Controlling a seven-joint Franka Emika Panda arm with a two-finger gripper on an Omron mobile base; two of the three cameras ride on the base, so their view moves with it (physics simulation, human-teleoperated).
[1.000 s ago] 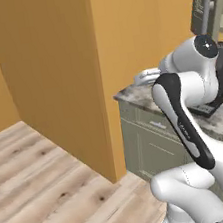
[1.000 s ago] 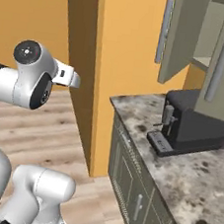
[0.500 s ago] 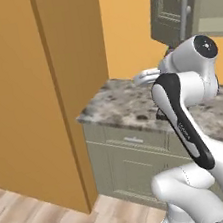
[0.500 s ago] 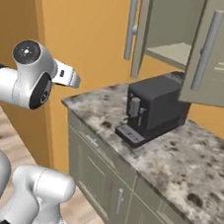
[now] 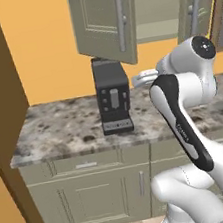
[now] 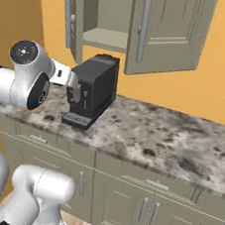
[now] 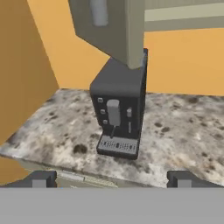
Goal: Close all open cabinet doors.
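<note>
Base has turned to the right; coffee machine point(image 5: 112, 95) now central on the counter point(image 6: 171, 136), formerly off to the right. Cabinet doors: left door point(image 5: 104, 21) and right door point(image 5: 196, 5) both swung open above the machine. Gripper point(image 7: 112, 180): fingertips wide apart, holding nothing, facing the machine, below the doors

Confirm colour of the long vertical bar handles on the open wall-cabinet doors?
Silver, on grey-beige doors; the bar handle shows best in the left base view.
</note>
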